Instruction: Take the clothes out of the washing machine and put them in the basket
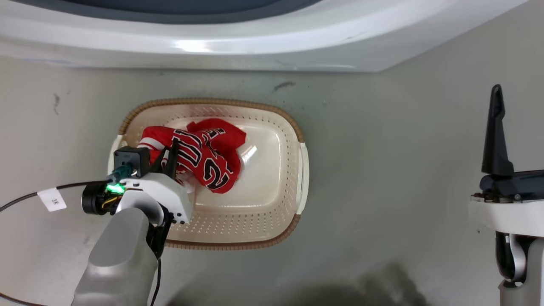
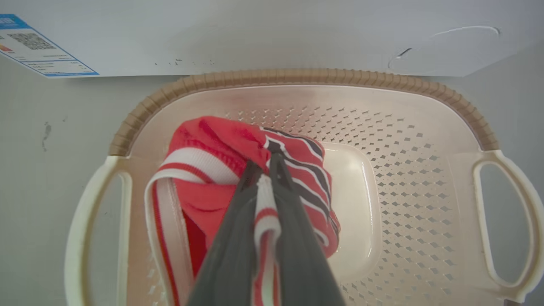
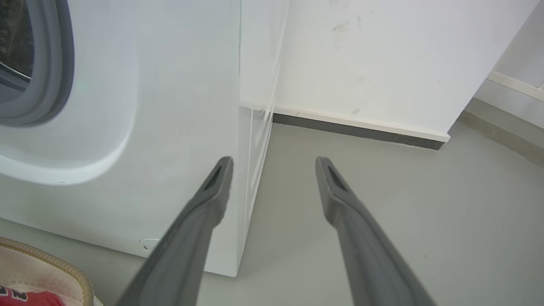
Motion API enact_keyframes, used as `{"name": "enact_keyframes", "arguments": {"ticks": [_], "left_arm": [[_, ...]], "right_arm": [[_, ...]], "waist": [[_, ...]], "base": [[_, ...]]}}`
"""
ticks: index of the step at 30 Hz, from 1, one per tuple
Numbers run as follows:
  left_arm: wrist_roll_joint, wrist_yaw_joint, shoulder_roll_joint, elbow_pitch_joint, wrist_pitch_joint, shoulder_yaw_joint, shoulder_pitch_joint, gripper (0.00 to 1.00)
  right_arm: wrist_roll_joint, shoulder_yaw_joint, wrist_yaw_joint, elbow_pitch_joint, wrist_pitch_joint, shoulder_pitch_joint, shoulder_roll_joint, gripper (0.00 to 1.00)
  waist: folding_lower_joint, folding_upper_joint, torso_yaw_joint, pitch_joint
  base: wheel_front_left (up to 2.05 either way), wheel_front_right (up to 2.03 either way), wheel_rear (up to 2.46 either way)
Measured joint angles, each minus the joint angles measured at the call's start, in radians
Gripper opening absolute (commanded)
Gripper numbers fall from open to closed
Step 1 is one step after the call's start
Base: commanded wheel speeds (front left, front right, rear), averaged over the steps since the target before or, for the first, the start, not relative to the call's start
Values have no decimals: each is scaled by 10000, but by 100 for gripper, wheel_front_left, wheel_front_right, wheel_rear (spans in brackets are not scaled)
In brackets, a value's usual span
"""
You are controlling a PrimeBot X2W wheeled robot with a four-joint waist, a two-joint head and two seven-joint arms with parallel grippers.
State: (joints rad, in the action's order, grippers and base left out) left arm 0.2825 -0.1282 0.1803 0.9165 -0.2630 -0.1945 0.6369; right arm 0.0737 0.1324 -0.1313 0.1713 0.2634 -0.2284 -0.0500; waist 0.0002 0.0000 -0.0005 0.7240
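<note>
The red jersey (image 1: 204, 159) with black numbers and white-striped trim lies in the left half of the cream basket (image 1: 293, 127) on the floor, just in front of the white washing machine (image 1: 255, 38). My left gripper (image 1: 170, 159) hangs over the basket's left end, shut on the jersey's striped trim; in the left wrist view the trim (image 2: 264, 212) is pinched between the two dark fingers (image 2: 238, 221) over the jersey (image 2: 212, 144) and basket (image 2: 382, 110). My right gripper (image 3: 274, 170) stands open and empty at the far right, beside the washing machine's corner (image 3: 170, 127). Its porthole rim (image 3: 55, 63) shows grey.
Grey floor (image 1: 403, 170) surrounds the basket. A white wall with dark skirting (image 3: 361, 127) runs right of the machine. A cable with a white tag (image 1: 52, 199) trails from my left wrist.
</note>
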Motion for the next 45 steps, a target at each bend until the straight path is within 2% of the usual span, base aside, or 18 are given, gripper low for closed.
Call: {"name": "enact_keyframes", "arguments": {"ticks": [12,13,14,21,24,37,45], "left_arm": [[-226,-10,23,1223,0,-102,872,0],[-253,-10,17,1220,0,-82,873,47],[-253,-10,17,1220,0,-82,873,100],[-320,-10,-159,842,0,159,603,100],[-320,-10,-259,161,0,102,72,100],[-533,-12,153,-2777,0,282,-2271,100],[-823,-12,297,-3969,0,391,-3293,100]], "right_arm": [[303,-81,0,589,0,-111,-2,100],[303,-77,0,575,0,-108,-2,100],[303,-77,0,575,0,-108,-2,100],[359,-81,0,276,0,-111,-2,100],[355,-146,0,-27,0,-111,-2,100],[128,-332,0,-1258,0,472,-4,100],[-228,-545,0,-1634,0,802,-2,100]], "waist": [[0,0,-240,1045],[-1,0,-237,1020],[-1,0,-237,1020],[-1,0,-120,517],[-2,1,-40,-40],[-3,0,61,-2611],[-4,1,-76,-3904]], "base": [[0,0,0],[0,0,0],[0,0,0],[0,0,0],[0,0,0],[0,0,0],[0,0,0]]}}
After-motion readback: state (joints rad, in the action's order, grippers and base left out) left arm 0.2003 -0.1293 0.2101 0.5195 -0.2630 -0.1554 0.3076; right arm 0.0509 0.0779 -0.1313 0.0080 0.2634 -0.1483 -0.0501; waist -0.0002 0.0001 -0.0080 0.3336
